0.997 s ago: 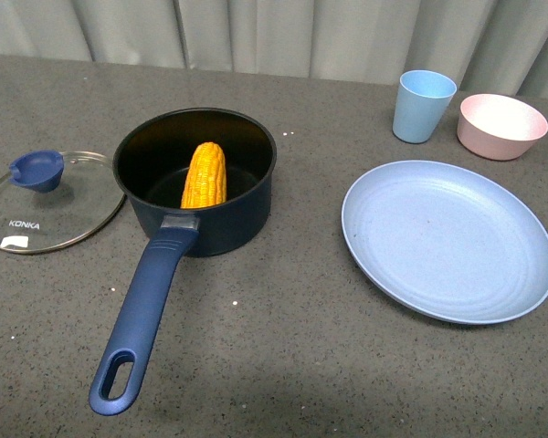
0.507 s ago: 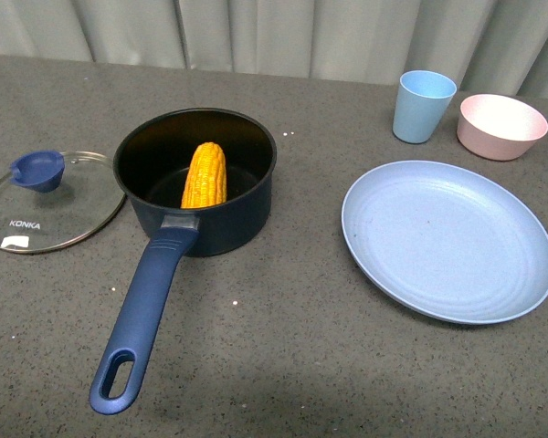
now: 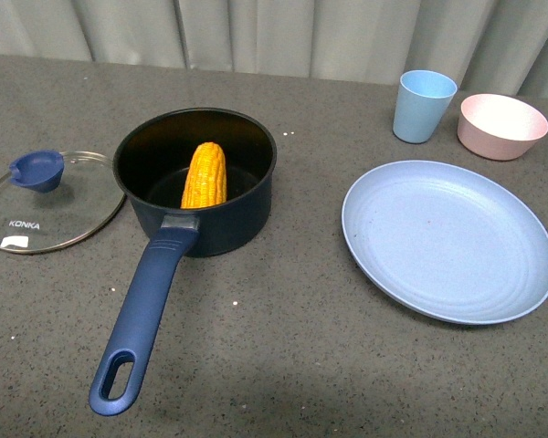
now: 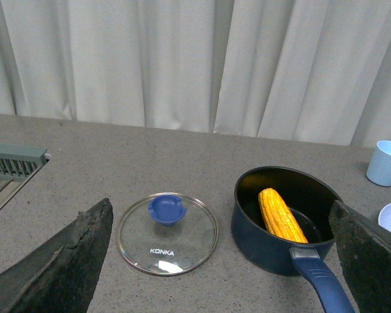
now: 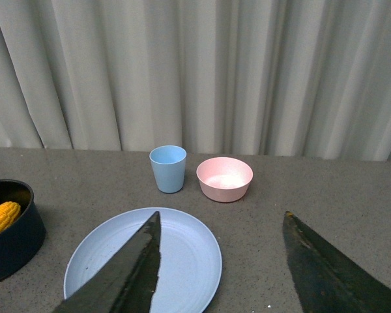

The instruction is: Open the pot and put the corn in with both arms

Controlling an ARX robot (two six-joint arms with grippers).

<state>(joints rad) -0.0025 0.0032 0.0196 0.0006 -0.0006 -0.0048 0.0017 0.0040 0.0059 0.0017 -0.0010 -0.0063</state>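
Observation:
The dark navy pot [image 3: 215, 214] stands open at centre left of the table, its long blue handle [image 3: 142, 315] pointing toward me. The yellow corn [image 3: 205, 175] lies inside it, leaning on the wall. The glass KONKA lid [image 3: 46, 212] with its blue knob [image 3: 36, 170] lies flat on the table left of the pot. No arm shows in the front view. My left gripper [image 4: 225, 261] is open and empty, back from the lid [image 4: 167, 233], the pot [image 4: 274, 251] and the corn [image 4: 281, 216]. My right gripper [image 5: 221, 261] is open and empty back from the plate's near edge.
A pale blue plate [image 3: 448, 239] lies at the right, with a blue cup [image 3: 423, 106] and a pink bowl [image 3: 500, 126] behind it. A grey curtain closes off the back. A slatted grey edge [image 4: 13, 162] shows at the table's far left.

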